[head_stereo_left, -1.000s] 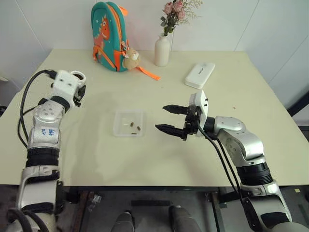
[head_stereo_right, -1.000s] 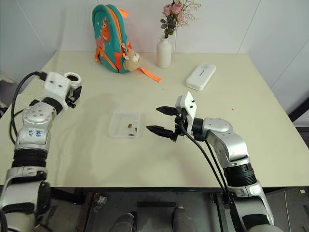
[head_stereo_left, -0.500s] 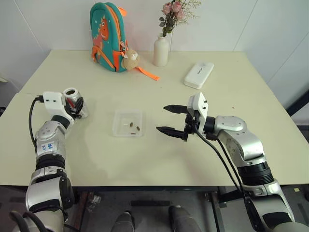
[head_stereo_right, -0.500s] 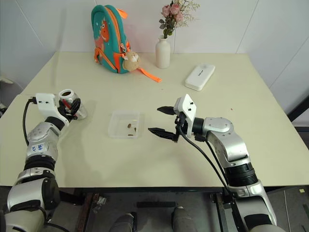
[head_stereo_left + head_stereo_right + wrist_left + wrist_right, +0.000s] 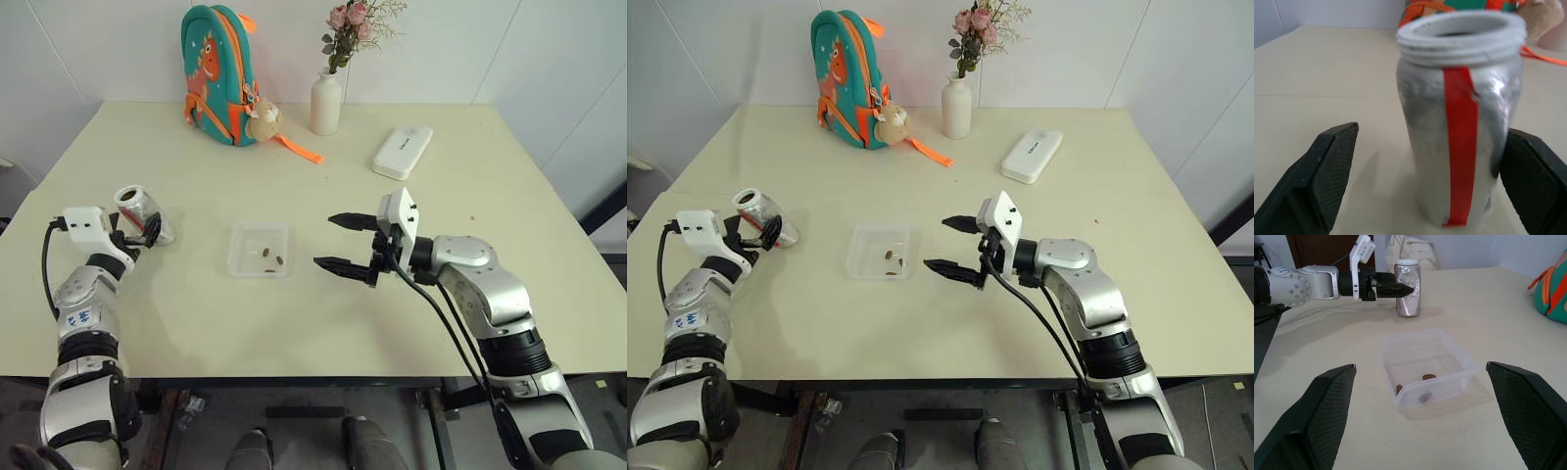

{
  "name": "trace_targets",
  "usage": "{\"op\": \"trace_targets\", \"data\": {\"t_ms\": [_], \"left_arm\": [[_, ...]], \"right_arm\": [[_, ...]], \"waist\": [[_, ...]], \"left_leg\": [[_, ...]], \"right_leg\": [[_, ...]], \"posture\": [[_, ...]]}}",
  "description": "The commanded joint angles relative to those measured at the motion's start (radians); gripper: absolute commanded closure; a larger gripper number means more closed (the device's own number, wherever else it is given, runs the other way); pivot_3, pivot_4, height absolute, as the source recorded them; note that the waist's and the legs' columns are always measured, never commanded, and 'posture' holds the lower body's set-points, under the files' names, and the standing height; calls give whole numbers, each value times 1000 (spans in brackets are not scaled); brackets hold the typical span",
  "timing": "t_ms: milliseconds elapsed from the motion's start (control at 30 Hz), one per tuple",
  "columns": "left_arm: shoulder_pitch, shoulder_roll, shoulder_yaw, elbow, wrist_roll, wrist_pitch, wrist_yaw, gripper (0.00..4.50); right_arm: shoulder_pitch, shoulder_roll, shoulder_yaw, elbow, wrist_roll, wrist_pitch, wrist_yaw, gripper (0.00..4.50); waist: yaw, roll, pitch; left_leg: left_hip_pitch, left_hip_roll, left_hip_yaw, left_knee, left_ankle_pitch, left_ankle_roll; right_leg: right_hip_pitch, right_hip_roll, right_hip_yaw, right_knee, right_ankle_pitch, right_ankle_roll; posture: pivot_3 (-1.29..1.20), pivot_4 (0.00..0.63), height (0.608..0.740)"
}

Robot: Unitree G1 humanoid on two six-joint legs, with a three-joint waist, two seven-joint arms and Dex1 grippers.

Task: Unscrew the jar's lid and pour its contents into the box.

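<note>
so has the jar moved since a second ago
Yes. The jar has come down toward the near left table edge, farther from the backpack.

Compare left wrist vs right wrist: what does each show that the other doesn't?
Left wrist alone: the jar's red stripe and threaded mouth close up, with no cap on it, and one black finger standing clear of the jar's side.
Right wrist alone: the box with the contents lying in it, the left gripper around the jar from outside, and the right gripper spread wide.
Both: the jar upright on the table and a bit of the backpack.
</note>
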Motion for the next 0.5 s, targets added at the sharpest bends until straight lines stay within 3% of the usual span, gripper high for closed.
{"op": "trace_targets", "data": {"t_ms": [33, 267, 367, 500], "left_arm": [[123, 27, 12, -238, -23, 51, -14, 17], [445, 55, 90, -687, -78, 230, -15, 17], [553, 114, 58, -828, -65, 240, -114, 17], [642, 215, 21, -998, -128, 232, -339, 17]], "right_arm": [[10, 1, -4, -53, 24, 15, -3, 0], [63, -38, -12, -91, 33, 42, 21, 0], [70, -59, -23, -85, 36, 28, 40, 0], [35, -74, -72, -71, 73, 22, 55, 0]], "waist": [[0, 0, 0], [2, -1, 0], [2, -1, 0], [3, -1, 0]], "left_leg": [[0, 0, 0, 0, 0, 0], [0, 0, 0, 0, 0, 0], [1, 1, 0, 0, 0, 0], [0, 1, 1, -1, 0, 0]], "right_leg": [[0, 0, 0, 0, 0, 0], [0, 0, 0, 0, -1, -1], [0, 0, 0, -2, -2, -4], [2, 0, 0, -9, -8, -20]], "posture": [[0, 150, 740], [0, 150, 740], [0, 150, 740], [0, 150, 740]]}}
